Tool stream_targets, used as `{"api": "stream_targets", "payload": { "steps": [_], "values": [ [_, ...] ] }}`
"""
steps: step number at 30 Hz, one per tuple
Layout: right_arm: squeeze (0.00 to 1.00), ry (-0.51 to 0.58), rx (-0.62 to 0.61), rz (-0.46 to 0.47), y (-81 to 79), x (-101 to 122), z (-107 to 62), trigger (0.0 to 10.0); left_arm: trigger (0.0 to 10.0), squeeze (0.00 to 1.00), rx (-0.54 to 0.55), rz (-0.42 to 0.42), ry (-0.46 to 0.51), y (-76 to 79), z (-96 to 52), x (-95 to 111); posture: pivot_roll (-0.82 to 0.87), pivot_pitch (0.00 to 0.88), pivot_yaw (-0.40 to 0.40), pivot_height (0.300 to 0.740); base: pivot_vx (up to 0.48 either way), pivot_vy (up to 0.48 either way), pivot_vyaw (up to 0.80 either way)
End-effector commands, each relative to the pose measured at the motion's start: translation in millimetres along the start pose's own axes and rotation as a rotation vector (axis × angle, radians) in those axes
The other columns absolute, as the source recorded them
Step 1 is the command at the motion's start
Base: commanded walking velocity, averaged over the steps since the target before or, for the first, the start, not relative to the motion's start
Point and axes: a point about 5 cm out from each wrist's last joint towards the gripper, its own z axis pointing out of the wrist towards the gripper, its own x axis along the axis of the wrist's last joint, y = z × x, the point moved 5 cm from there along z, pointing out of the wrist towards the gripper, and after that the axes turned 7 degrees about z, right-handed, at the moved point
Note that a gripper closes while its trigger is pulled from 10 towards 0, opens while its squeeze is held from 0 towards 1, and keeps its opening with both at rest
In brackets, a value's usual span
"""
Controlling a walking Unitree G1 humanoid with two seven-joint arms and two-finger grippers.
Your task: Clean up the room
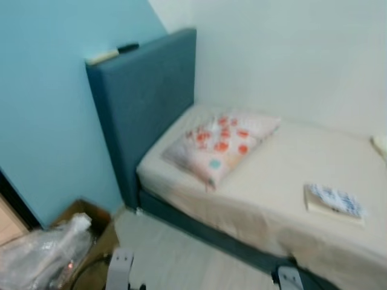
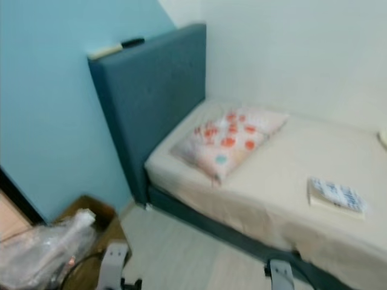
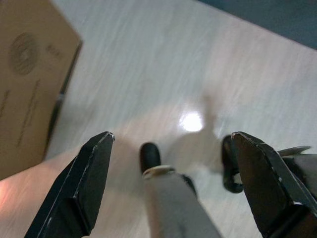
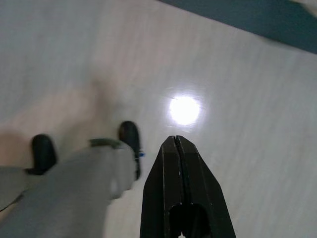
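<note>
Ahead, a bed (image 1: pixel 284 175) with a cream sheet stands in the corner, its dark blue headboard (image 1: pixel 142 103) against a light blue wall. A pillow (image 1: pixel 221 145) with orange and teal dots lies flat near the head of the bed, and a small book or packet (image 1: pixel 334 202) with a blue-and-white pattern lies flat on the sheet well apart from it, toward the foot. On top of the headboard rest a pale object and a dark one (image 1: pixel 112 53), end to end (too blurred to name). On the pale floor (image 1: pixel 175 254) by the wall sits a brown cardboard box (image 1: pixel 91 220), with a crumpled clear plastic bag (image 1: pixel 42 254) in it. Both arms hang low, well below and apart from the things on the bed. The left end effector (image 3: pixel 171 144) points down at the floor with its two black fingers (image 3: pixel 89 183) spread wide and nothing between them; the cardboard box is off to one side of it. The right end effector (image 4: pixel 177 141) also points at the floor, its fingers pressed together to a single tip, holding nothing. Grey legs and dark feet (image 4: pixel 130 136) of the robot show below both wrists.
</note>
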Motion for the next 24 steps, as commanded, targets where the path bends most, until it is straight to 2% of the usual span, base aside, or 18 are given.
{"api": "stream_targets", "payload": {
  "steps": [1,24],
  "values": [
    [0.00,-0.013,0.013,-0.004,-5.3,-3.7,0.1,10.0,10.0,0.00,0.001,0.004,-0.014,-4.0,-0.9,-3.4,0.05,0.006,-0.043,0.722,0.285,0.000,0.00],
    [0.00,-0.013,0.019,-0.017,-7.3,-4.2,0.2,10.0,10.0,0.00,-0.016,0.030,-0.012,-2.0,-0.7,-2.3,0.04,0.000,-0.041,0.722,0.472,0.000,0.00]
  ]
}}
